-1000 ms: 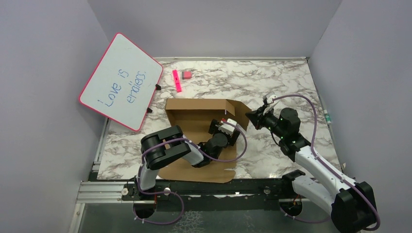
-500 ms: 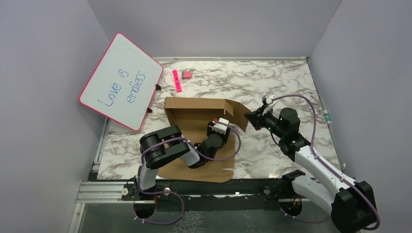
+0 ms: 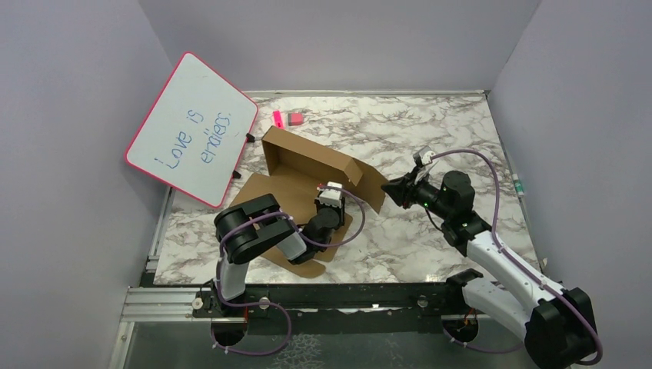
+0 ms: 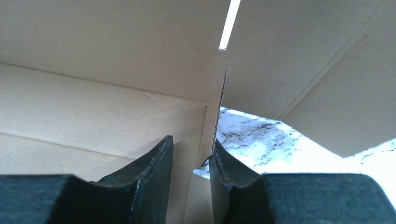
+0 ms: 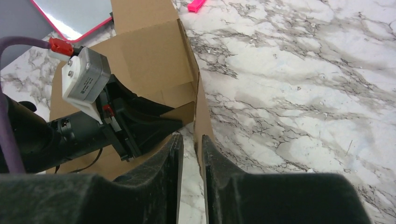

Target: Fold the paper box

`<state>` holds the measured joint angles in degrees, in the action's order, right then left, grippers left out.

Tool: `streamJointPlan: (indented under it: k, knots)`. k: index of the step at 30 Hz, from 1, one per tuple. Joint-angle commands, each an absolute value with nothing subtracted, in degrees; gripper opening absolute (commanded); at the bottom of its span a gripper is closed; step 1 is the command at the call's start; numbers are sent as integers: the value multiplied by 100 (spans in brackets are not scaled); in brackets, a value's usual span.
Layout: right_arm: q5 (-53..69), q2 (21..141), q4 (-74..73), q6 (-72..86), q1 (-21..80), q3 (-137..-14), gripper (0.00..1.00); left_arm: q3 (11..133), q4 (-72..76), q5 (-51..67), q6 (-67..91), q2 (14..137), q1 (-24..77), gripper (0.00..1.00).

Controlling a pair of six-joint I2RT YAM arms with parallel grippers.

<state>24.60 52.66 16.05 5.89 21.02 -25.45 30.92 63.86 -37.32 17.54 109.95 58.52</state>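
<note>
The paper box (image 3: 304, 165) is brown cardboard, partly folded, lying askew mid-table with its long wall raised. My left gripper (image 3: 344, 188) reaches into it from the near side. In the left wrist view (image 4: 191, 156) its jaws are nearly closed around a flap's corrugated edge (image 4: 217, 116), which lies against the right-hand finger. My right gripper (image 3: 387, 190) is at the box's right end. In the right wrist view (image 5: 192, 140) its jaws are slightly open around the end flap (image 5: 200, 121), with the left gripper's fingertips (image 5: 175, 122) just beyond.
A pink-framed whiteboard (image 3: 192, 129) leans at the back left. A pink marker (image 3: 277, 118) and a pink block (image 3: 295, 118) lie behind the box. Grey walls enclose the marble table (image 3: 430, 131) on three sides.
The box has swung round and shifted left, its raised wall now slanting toward the marker. My left gripper moved left and back with it. My right gripper barely moved.
</note>
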Motion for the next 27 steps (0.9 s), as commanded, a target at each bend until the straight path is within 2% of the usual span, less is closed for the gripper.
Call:
streamJointPlan:
  k: [1,4,11,18,21,27]
  knots:
    - [2415,5124,1450,891,2120,-2801,30,2960,6513,-3406,2058,10876,5740,33]
    - [2239,5103,1268,927,2119,-2961,35,2891,6513,-3257,2182,10894,5644,33]
    - [1213,4674,945,1024,2111,-3129,40,2759,6513,-2915,2338,10867,5429,33]
    - [-792,4767,517,1386,2115,-3065,40,2716,6508,-2654,2500,10913,5320,33]
    - [-379,5153,736,1131,2117,-2985,41,2724,6508,-2586,2550,10946,5310,33]
    - [1548,6212,1339,804,2118,-3040,41,2677,6519,-2549,2616,10947,5304,33]
